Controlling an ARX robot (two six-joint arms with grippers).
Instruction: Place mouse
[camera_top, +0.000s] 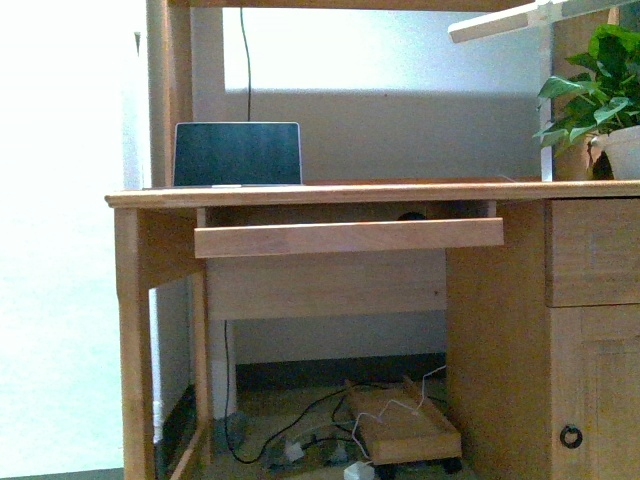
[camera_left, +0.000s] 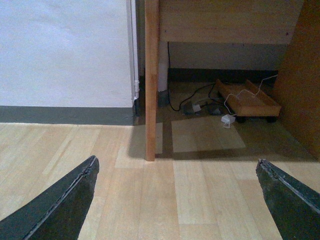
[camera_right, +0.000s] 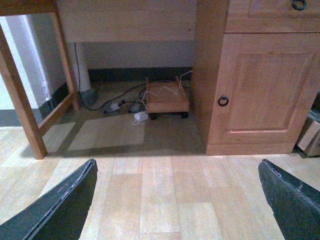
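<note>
So the mouse (camera_top: 410, 214) is barely visible here: just a small dark hump peeking over the front lip of the pull-out shelf (camera_top: 348, 237) under the table (camera_top: 350, 193) top, right of the shelf's middle. Can't tell its exact pose from that sliver. Up on the table there's a laptop (camera_top: 237, 153) with its dark screen upright, off to the left, and a plant (camera_top: 595, 85) in a white pot (camera_top: 625, 152) at the far right edge.

Neither arm shows in the front view. The left gripper (camera_left: 176, 161) is wide open, its dark fingers (camera_left: 65, 200) spread well apart with nothing between them. It hangs over the pale wood floor (camera_left: 150, 200), facing the table's left leg (camera_left: 151, 80). The right gripper (camera_right: 177, 162) is the same deal: spread wide, holding nothing, facing the cupboard door (camera_right: 260, 95) with its ring handle (camera_right: 223, 101).

Under the table, a low wooden cart (camera_right: 167, 97) on wheels sits on the floor with cables (camera_right: 120, 97) and a white plug (camera_right: 140, 117) strewn beside it.
</note>
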